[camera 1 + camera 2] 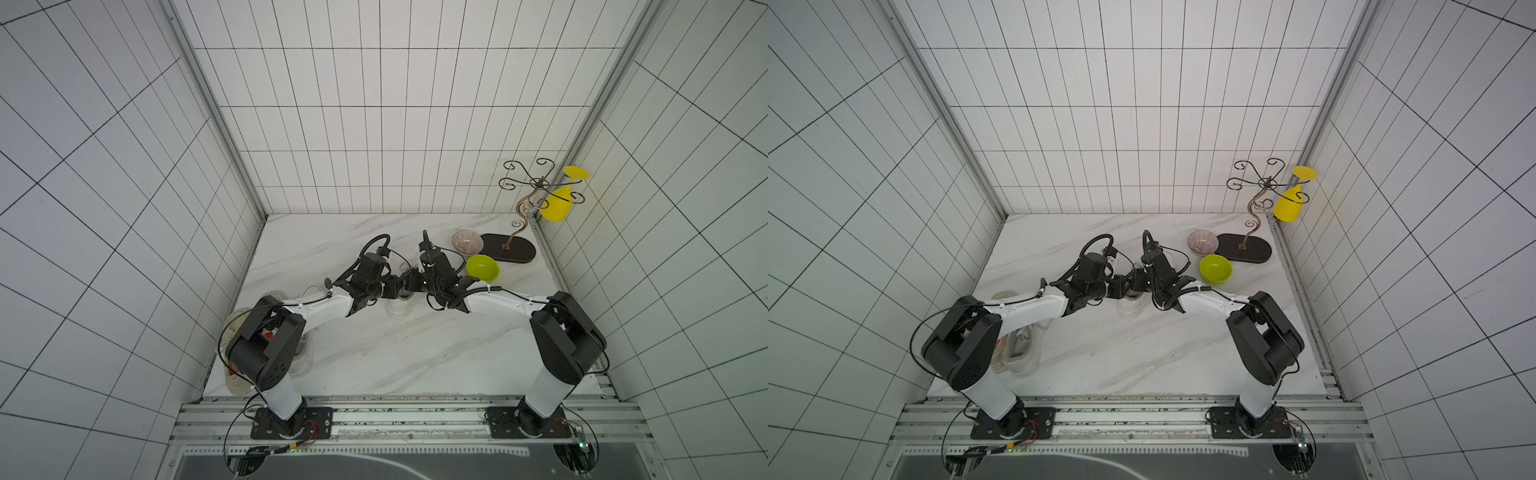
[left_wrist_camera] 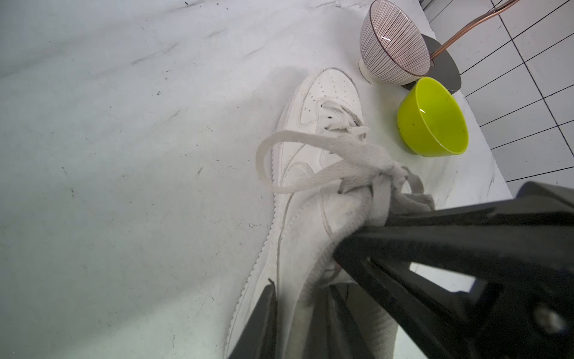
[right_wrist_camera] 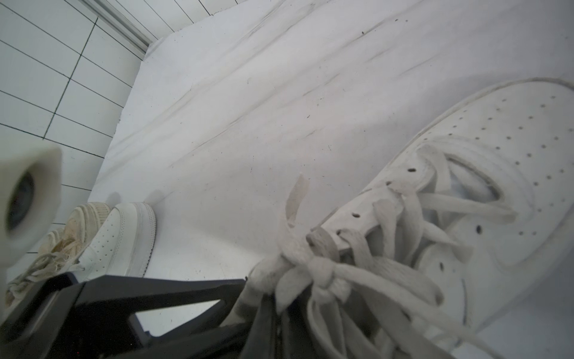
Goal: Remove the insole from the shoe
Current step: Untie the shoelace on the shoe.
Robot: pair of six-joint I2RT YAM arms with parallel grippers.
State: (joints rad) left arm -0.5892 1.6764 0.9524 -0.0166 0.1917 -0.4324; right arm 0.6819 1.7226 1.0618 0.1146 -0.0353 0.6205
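White perforated shoe [image 2: 323,102], grubby knotted laces [image 2: 357,155]

We see a white low-top shoe [image 2: 306,161] w/ a perforated toe box [image 3: 512,130], stitched side panels & a ridged sole edge. It sits sole-down approx. mid-counter [image 2: 124,161], toe pointing to the back wall. The toe tip is near a striped bowl [image 2: 391,43], w/ a green bowl [image 2: 431,124] just beside the shoe. The flat white laces [image 3: 323,275] run slack thru the lower eyelets and bunch in a knot at the top, one loop hanging over the side. The collar lining looks grey, worn. We can't make out the insole; the opening is covered.
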